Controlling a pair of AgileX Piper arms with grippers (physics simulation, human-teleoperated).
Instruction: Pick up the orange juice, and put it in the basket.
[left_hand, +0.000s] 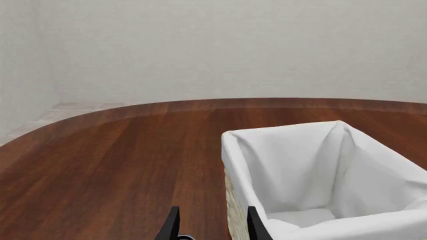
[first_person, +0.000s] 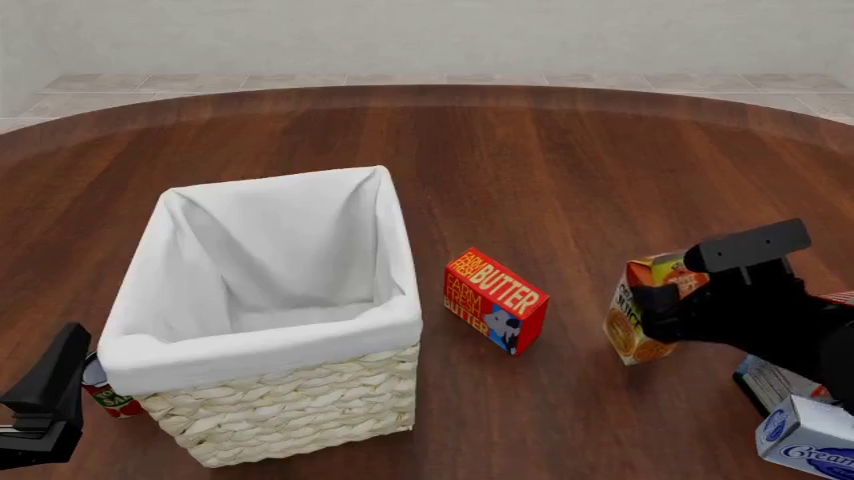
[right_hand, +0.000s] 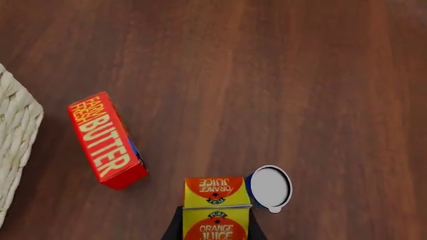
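The right gripper (right_hand: 215, 231) is seen in its wrist view with its two dark fingers pressed against opposite sides of the orange juice (right_hand: 215, 210), a small gable-top carton whose orange and yellow faces carry dark lettering. In the front view the same carton (first_person: 641, 322) is held at the right side of the table (first_person: 561, 170), tilted, and it appears to be raised off the wood, though contact beneath it cannot be judged with certainty. Just beside the carton in the wrist view a small round white-topped container (right_hand: 269, 187) with a blue rim is shown. Further toward the middle of the table a red butter box (first_person: 494, 299) is lying on its side, between the carton and the basket (first_person: 274, 412). The basket, large, pale and woven, with white cloth folded over its rim, is standing at the left. A small red can (first_person: 107, 392) is partly hidden at its near left corner. A blue and white box (first_person: 806, 438) is visible at the near right edge. The left gripper (left_hand: 211, 227) is held beside the basket with its fingers spread apart and nothing between them.
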